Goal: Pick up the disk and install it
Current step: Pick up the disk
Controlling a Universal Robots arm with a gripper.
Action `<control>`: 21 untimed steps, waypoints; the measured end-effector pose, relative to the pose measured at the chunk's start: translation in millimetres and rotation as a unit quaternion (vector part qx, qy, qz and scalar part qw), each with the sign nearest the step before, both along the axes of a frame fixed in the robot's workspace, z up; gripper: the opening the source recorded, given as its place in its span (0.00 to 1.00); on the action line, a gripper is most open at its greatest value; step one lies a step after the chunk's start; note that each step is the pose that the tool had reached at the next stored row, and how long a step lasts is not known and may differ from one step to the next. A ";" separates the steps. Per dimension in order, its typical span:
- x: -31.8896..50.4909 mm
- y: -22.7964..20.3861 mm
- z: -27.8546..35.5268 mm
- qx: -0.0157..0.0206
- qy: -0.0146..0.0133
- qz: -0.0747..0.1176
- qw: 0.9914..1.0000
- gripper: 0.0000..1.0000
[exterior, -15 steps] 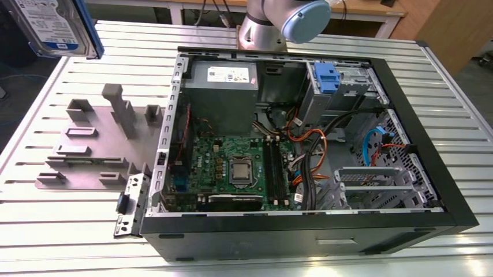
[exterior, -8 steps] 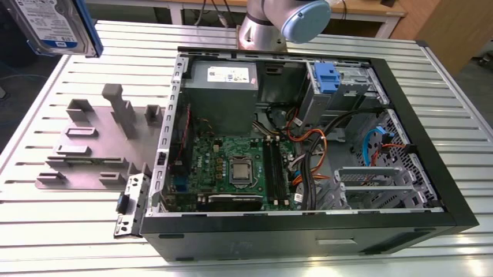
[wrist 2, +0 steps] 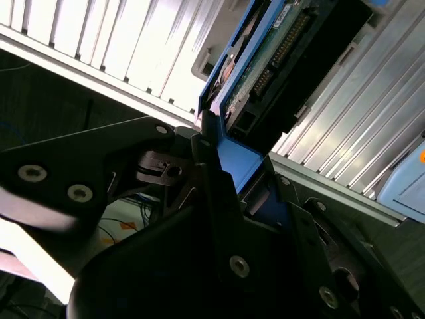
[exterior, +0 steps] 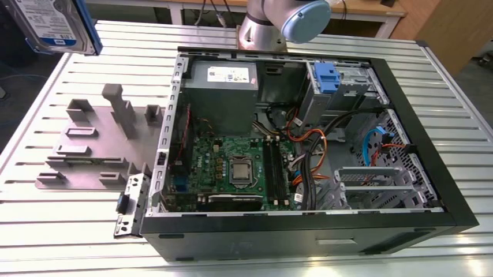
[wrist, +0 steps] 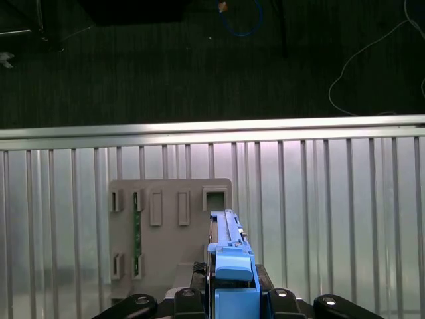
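Pincer (wrist 2: pixel 242 174) is clenched on the disk (wrist 2: pixel 265 60). Black fingers (wrist 2: pixel 207 149) grip the blue rail (wrist 2: pixel 247 159) on either side. The circuit-board side of the disk and its connector row show just past the fingertips.

In the first wrist view the disk (wrist: pixel 229 256) sits edge-on in the pincer (wrist: pixel 232 296), sticking straight out from it and touching nothing else.

Beyond the disk, well apart from it, the grey holder block (wrist: pixel 169 199) lies flat on the slatted tabletop (wrist: pixel 332 199). Past the tabletop edge there's dark floor (wrist: pixel 133 66) with loose cables (wrist: pixel 242 20).

In the exterior view the disk (exterior: pixel 54 23) hangs in the air, label side showing, above the tabletop (exterior: pixel 77 231) corner at the exterior view's left. The holder block (exterior: pixel 92 144) is below it. The open computer case (exterior: pixel 308 144) is well away from the pincer, toward the exterior view's right, with board and wiring exposed and a blue latch (exterior: pixel 327 78) at its upper bay. The arm (exterior: pixel 285 23) stands behind the case.
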State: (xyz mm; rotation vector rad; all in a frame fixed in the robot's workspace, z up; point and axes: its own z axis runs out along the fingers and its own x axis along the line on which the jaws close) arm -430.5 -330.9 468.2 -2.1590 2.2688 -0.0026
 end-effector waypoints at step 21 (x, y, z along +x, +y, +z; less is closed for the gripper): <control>0.0 0.0 9.9 0.000 0.000 0.000 1.000 0.36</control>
